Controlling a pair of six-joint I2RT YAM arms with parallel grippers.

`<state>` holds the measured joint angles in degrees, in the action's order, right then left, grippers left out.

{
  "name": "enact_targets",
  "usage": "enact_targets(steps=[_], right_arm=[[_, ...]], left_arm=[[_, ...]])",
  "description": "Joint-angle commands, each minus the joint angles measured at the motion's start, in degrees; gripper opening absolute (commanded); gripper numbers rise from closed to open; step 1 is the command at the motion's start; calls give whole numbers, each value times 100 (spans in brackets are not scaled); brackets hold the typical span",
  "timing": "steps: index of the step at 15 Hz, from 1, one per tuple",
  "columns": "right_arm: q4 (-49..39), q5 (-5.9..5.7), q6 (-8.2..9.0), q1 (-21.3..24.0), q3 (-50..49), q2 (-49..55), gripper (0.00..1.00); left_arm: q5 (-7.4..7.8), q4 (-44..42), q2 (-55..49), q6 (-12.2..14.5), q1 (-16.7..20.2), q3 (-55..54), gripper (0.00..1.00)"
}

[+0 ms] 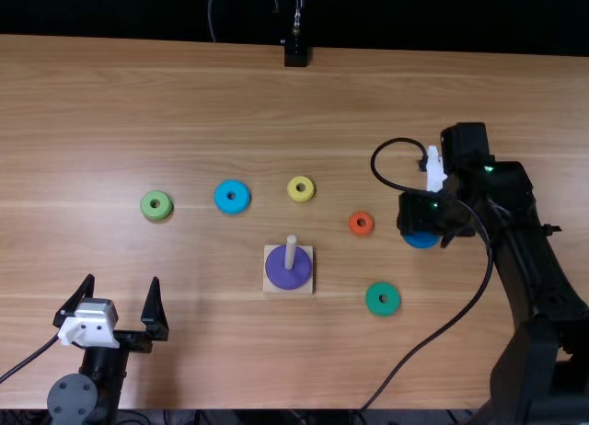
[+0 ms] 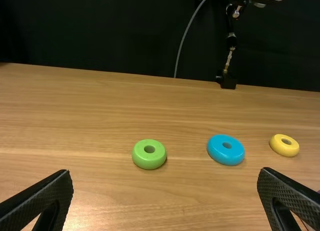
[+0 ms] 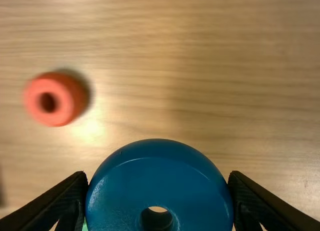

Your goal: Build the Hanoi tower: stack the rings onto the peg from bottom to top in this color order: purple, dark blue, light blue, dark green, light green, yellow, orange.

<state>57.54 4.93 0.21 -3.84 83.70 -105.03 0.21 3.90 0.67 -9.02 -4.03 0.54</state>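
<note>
Dark blue ring [image 3: 160, 183], held between the fingers of your right gripper [image 1: 425, 230]. Outward across the bench [image 1: 184, 94]: orange ring [image 1: 369, 226], dark green ring [image 1: 393, 302], yellow ring [image 1: 308, 193], peg [image 1: 291, 252] with purple ring [image 1: 293, 277] around it, light blue ring [image 1: 242, 201], light green ring [image 1: 166, 207]. Your left gripper [image 1: 122, 280] stands wide.

gap: orange ring [image 1: 361, 230] to dark green ring [image 1: 383, 307] | obstacle: none
</note>
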Motion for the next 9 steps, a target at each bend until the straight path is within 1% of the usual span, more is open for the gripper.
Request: enact_targets(steps=[1, 2, 4, 5, 6, 9], right_arm=[[190, 34, -84, -249, 419, 405, 0], [317, 34, -200, -443, 595, 537, 0], [612, 34, -485, -829, 858, 712, 0], [770, 34, -538, -1023, 1008, 774, 0], [950, 34, -548, -1163, 1131, 818, 0], [1298, 34, -527, -1708, 1465, 835, 0]], left_arm=[[-10, 295, -67, 58, 43, -54, 100], [-10, 295, -67, 58, 43, -54, 100], [-10, 295, -67, 58, 43, -54, 100], [-10, 306, -67, 58, 43, -54, 100], [-10, 295, -67, 58, 43, -54, 100], [-10, 295, -67, 58, 43, -54, 100]])
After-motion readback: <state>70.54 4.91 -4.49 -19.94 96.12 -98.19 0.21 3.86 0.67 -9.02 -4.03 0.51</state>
